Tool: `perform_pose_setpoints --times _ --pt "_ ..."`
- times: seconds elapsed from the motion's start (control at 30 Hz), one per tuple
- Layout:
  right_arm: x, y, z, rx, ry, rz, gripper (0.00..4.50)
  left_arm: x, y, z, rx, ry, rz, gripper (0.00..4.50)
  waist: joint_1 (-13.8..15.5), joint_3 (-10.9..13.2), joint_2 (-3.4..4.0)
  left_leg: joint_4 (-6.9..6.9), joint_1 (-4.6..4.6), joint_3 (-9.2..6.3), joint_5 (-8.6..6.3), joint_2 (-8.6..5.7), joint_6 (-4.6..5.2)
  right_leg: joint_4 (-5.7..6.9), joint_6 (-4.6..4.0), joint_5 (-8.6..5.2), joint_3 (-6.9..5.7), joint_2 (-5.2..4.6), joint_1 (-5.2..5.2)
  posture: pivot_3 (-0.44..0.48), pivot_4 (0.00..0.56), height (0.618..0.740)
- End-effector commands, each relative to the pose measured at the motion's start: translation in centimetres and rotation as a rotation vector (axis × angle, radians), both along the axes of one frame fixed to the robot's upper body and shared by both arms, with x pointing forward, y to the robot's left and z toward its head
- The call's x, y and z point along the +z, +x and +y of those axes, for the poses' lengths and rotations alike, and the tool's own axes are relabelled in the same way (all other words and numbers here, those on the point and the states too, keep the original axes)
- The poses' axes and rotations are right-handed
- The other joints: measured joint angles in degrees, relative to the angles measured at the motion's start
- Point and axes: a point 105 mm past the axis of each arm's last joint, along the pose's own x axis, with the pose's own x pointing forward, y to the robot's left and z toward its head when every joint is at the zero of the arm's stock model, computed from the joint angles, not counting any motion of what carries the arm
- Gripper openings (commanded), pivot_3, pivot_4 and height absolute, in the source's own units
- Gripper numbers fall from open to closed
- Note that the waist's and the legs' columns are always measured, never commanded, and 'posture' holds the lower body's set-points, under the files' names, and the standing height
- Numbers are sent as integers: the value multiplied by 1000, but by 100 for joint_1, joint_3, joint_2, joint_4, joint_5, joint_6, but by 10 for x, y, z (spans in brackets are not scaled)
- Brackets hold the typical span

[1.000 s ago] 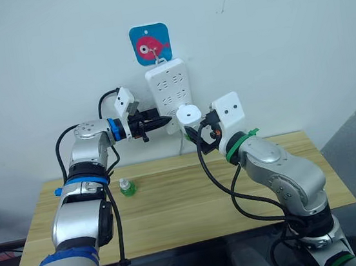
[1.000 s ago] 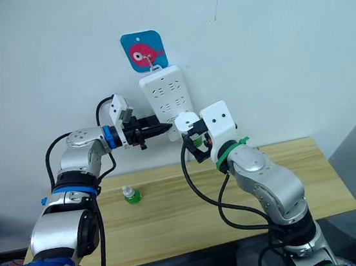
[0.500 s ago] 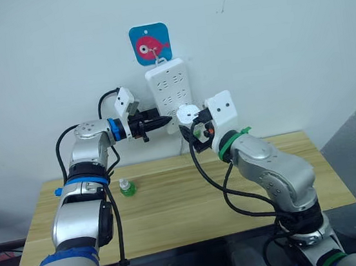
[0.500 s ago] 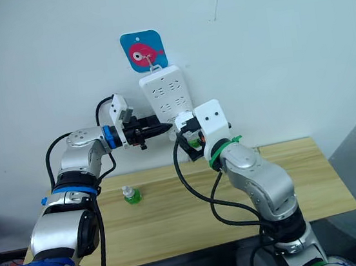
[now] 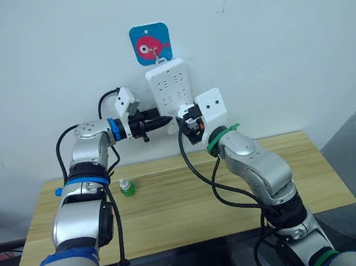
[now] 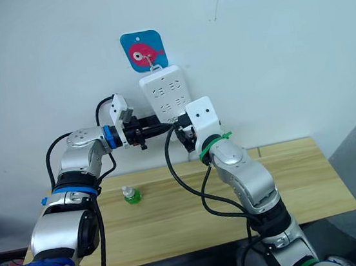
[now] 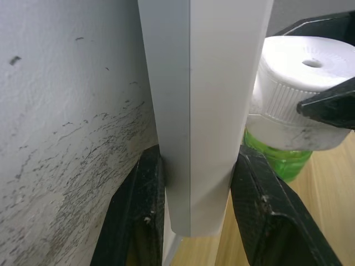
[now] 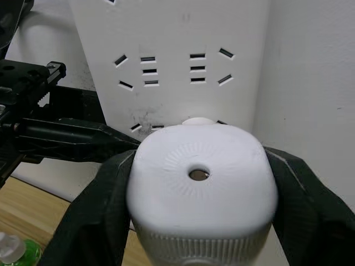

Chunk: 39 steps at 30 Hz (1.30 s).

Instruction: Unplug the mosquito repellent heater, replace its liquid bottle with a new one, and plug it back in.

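A fish sticker [image 5: 150, 44] is on the wall above the wooden table [image 5: 174, 205].

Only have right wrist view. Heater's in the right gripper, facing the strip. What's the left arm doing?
Observer: Left gripper clamps the strip near its lower end, one finger on each side.
Operator: Bottle in the heater?
Observer: Yes. Left wrist view shows a green bottle under the heater.
Operator: What holds the strip up?
Observer: It hangs from a hook on a fish sticker on the wall.
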Motion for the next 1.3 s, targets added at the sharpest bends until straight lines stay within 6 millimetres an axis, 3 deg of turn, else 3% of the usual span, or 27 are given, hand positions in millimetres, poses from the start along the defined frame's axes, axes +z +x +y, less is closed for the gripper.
perform_pose_setpoints --times 0.03,0.17,0.47,0.67,0.83,1.0,1.13,1.3 --pt "17 -2 4 19 21 -58 2960 9 -4 -12 -61 10 -51 1279 0 0 0 0 0 0 0 0 0 0 0 0 0 0 0 -179 121 730" --pt "18 -7 4 35 13 -54 2960 9 -2 -13 -38 9 -64 1279 0 0 0 -1 0 0 0 0 0 0 0 0 1 0 0 -181 121 730" --pt "26 -35 -18 39 3 -20 2960 6 8 -7 82 0 -117 1279 13 1 1 1 -29 -12 0 -5 -1 -16 0 0 -8 -7 -13 -196 131 730" --pt "33 -43 -31 26 -4 -18 2960 5 6 -4 88 -12 -116 1279 -3 5 6 11 6 -9 11 -8 -11 5 2 2 -5 -6 13 -202 136 730" --pt "40 -43 -50 -5 35 -25 2960 3 -2 15 102 -11 -112 1279 -55 8 12 3 20 -6 13 -3 -14 8 2 2 -2 1 17 -206 135 730" --pt "51 -41 -63 -22 87 -53 2960 7 -10 52 194 38 -168 2866 -183 22 34 -13 18 -3 13 2 -14 8 1 3 3 3 2 -213 134 730" --pt "58 -43 -66 -1 132 -82 2960 11 -33 81 243 36 -197 4081 -287 33 50 -20 14 -1 12 10 -14 5 1 2 6 4 -6 -217 135 730" --pt "65 -47 -69 25 212 -115 2960 19 -77 88 257 67 -309 4114 -325 50 75 -23 11 6 11 12 -15 0 1 2 13 1 -4 -202 138 730"
